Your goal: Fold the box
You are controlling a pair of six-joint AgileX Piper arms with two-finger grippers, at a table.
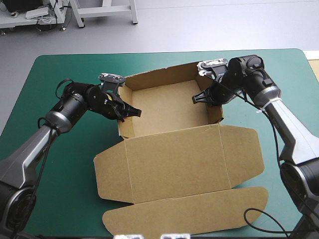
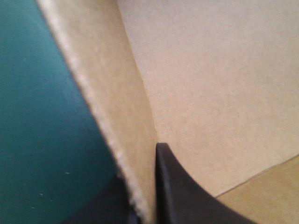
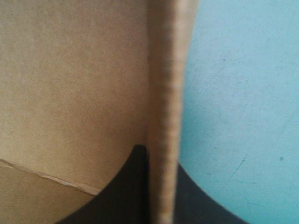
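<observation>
The brown box [image 1: 169, 134] lies mid-table as an open tray with its walls raised and its lid flat toward the near edge. My left gripper [image 1: 124, 110] is shut on the box's left wall [image 2: 117, 121], one black finger [image 2: 180, 186] inside the tray and the other outside. My right gripper [image 1: 208, 97] is shut on the right wall [image 3: 164, 116], with a finger [image 3: 126, 191] on the inner face and one on the outer side. Both wrist views show the wall's edge running straight out from between the fingers.
The box's flat lid [image 1: 179, 162] and its long front flap [image 1: 184, 211] reach close to the near edge. The teal-green cover [image 1: 65, 169] shows bare on both sides of the box. Pale board [image 1: 314, 59] shows past the table's far right corner.
</observation>
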